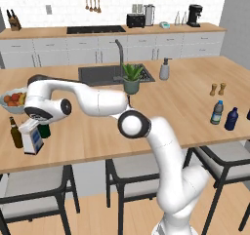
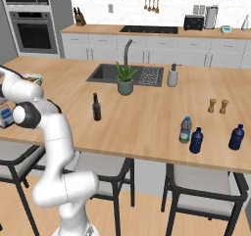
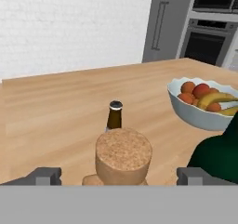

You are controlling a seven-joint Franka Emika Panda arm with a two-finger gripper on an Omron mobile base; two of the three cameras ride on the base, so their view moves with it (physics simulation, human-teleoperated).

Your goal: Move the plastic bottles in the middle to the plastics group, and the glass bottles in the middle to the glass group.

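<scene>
While the gripper hangs spread wide above the corked bottle on the island's left end, a brown bottle, green bottle and fruit bowl crowd close around.

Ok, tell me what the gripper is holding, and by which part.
Nothing. The gripper stands open, its fingertips apart on either side of the cork of the square bottle, not touching it.

Base views flank arm, sharing island counter, hand view close over cork stopper
</scene>
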